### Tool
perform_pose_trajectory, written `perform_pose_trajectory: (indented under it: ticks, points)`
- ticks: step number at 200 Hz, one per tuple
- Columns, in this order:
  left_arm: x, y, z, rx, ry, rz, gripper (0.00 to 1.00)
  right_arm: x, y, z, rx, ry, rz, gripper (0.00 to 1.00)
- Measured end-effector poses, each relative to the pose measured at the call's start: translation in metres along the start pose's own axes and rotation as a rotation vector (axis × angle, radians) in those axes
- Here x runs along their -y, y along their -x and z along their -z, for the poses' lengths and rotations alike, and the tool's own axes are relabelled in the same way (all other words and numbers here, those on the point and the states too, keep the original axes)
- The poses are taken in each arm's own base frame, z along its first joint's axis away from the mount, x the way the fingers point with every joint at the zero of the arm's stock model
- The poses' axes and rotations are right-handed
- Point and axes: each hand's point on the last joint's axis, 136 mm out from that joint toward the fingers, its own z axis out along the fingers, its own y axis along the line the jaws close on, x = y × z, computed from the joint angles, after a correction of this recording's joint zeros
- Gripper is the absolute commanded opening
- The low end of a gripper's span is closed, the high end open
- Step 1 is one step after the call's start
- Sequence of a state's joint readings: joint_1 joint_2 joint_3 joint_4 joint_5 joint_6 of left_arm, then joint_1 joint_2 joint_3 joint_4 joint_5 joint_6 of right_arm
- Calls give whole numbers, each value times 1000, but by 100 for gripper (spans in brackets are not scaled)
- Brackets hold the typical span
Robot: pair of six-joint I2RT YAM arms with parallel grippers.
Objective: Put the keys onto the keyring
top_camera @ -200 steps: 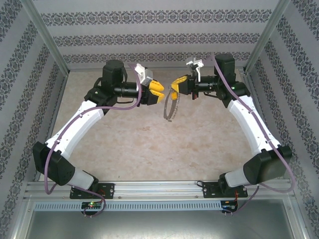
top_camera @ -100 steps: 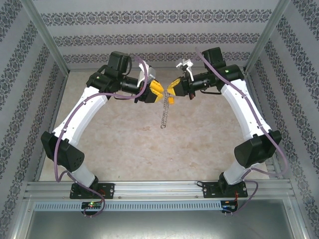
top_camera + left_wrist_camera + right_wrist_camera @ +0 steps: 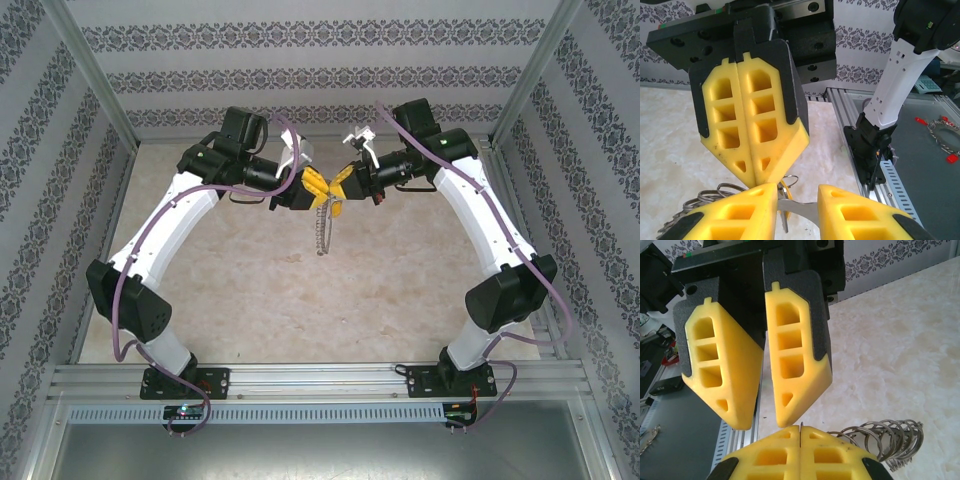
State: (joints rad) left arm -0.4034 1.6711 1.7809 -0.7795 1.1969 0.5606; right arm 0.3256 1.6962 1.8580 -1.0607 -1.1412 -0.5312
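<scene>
Above the far middle of the table, my right gripper (image 3: 338, 186) meets my left gripper (image 3: 314, 186) tip to tip. The right gripper (image 3: 800, 429) is shut on a thin metal edge of the keyring (image 3: 321, 232), which hangs below as a silvery coil of small rings. Its looped rings (image 3: 890, 440) bunch beside my right fingers. My left gripper (image 3: 797, 195) has its jaws a little apart. A flat silver blade (image 3: 799, 208) spans the gap between them. Just behind it shows a sliver of the key's yellow-orange head (image 3: 785, 186).
The pale marbled tabletop (image 3: 300, 290) lies well below both grippers. Patterned walls enclose it on three sides. An aluminium rail (image 3: 320, 378) with both arm bases runs along the near edge. The right arm's white link (image 3: 895, 85) and base (image 3: 872, 145) stand right of my left fingers.
My right gripper has moved slightly closer to my left at the centre. The keyring has swung from a slanted loop to hang straight down. My left jaws have narrowed.
</scene>
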Motion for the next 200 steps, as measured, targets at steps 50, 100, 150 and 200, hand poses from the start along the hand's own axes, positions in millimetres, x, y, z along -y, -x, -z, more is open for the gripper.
perform_pose_trajectory:
  ticks: [50,100,150,200]
  points:
    - [-2,-2,-1,-3,-2,10,28,1,-1,0,-5,-6,-2,0]
    - [-5,-3,-2,-4,3,26,31,3,-2,0,-10,-16,-1,0]
    - [-10,-8,-4,2,28,36,31,8,-6,-2,-18,-29,-3,0]
    - [-19,-5,3,22,95,18,34,8,-9,-3,-21,-26,-10,0]
